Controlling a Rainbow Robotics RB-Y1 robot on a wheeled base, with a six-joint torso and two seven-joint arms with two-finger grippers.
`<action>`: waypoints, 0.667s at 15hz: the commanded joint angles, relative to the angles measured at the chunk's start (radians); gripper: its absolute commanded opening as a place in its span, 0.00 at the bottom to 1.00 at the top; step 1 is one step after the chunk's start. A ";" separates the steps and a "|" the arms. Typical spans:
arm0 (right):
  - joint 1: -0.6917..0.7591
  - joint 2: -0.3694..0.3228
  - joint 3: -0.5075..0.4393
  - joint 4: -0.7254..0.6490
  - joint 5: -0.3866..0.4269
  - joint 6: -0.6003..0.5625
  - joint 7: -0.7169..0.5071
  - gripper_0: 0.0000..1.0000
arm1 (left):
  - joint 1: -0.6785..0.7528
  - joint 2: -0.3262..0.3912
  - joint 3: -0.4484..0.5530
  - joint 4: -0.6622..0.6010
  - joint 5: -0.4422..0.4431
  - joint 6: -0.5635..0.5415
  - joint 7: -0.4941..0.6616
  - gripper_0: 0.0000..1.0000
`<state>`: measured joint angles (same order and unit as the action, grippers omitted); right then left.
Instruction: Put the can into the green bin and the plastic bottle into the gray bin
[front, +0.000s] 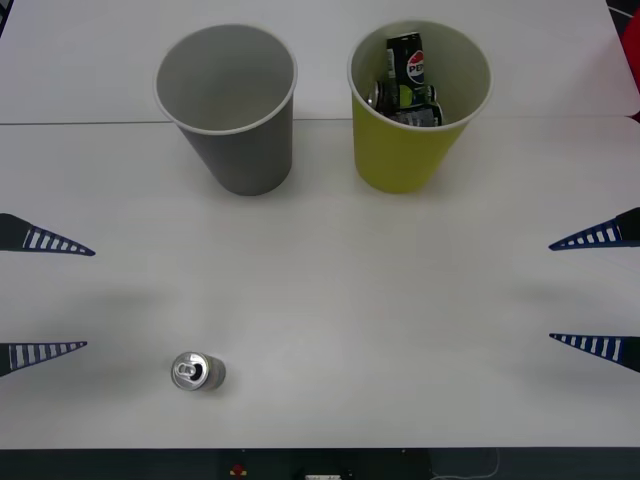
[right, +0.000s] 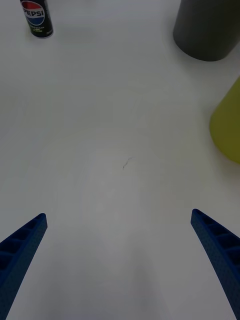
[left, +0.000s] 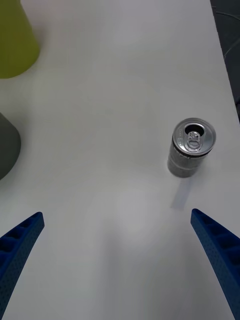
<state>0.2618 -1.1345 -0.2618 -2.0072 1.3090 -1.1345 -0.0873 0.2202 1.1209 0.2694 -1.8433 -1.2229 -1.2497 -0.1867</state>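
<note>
Front view, silvery can (front: 197, 372) upright on the white table (front: 380, 300) at 7 o'clock, gray bin (front: 230, 105) at 11, green bin (front: 415, 105) at 1 holding cans, left hand (front: 45, 297) and right hand (front: 595, 290) open at the edges, right wrist view, Pepsi can (right: 36, 17) at 11, left wrist view, can (left: 192, 146) ahead to the right, in line with the right finger.

Left end effector (front: 88, 298) and right end effector (front: 550, 291) hover wide apart, fingers spread.

Two bins, gray bin (front: 238, 110) and green bin (front: 408, 120); one silvery can (front: 197, 372).
</note>
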 joint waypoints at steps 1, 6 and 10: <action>0.000 0.000 0.000 0.000 0.000 0.000 0.000 1.00 | -0.051 0.011 -0.099 0.127 0.091 -0.020 -0.131 1.00; 0.000 0.000 0.000 0.000 0.000 0.000 0.000 1.00 | -0.128 0.017 -0.242 0.302 0.209 -0.040 -0.304 1.00; 0.000 0.000 0.000 0.000 0.000 0.000 0.000 1.00 | -0.205 0.017 -0.328 0.444 0.243 -0.099 -0.413 1.00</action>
<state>0.2618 -1.1345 -0.2618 -2.0072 1.3090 -1.1345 -0.0873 0.0447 1.1382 -0.0261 -1.4481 -0.9867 -1.3219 -0.5798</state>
